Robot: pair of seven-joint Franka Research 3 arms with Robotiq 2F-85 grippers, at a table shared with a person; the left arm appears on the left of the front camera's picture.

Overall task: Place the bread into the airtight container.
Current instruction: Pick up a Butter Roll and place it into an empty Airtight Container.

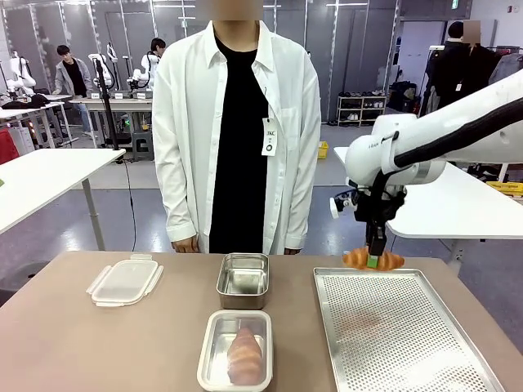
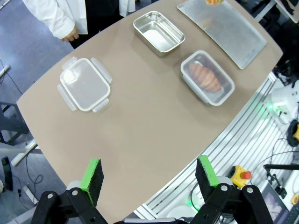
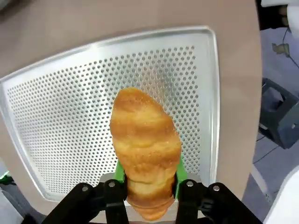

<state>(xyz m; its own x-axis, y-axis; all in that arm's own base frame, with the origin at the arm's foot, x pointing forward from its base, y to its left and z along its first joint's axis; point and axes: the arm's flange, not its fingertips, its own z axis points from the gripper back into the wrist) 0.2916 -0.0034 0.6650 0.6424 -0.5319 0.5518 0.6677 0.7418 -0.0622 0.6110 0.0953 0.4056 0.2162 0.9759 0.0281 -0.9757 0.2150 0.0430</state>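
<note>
Croissant (image 3: 145, 149), clamped across its middle by right gripper (image 1: 372, 261) above far edge of perforated tray (image 1: 409, 343); empty steel container (image 1: 242, 302) lies lower, to gripper's left, long axis crossing the bread's.

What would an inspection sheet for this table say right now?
Surface: brown table, mostly bare.
Job's things: croissant lifted over the perforated tray; empty steel container; second container with bread inside; loose lid.
Clutter: nothing seen.
Grippers: right gripper shut on the croissant; left gripper open, holding nothing, high above the table.
Cables: cables beside the table, off the work surface.
Surroundings: person standing at the far side; other tables behind.
</note>
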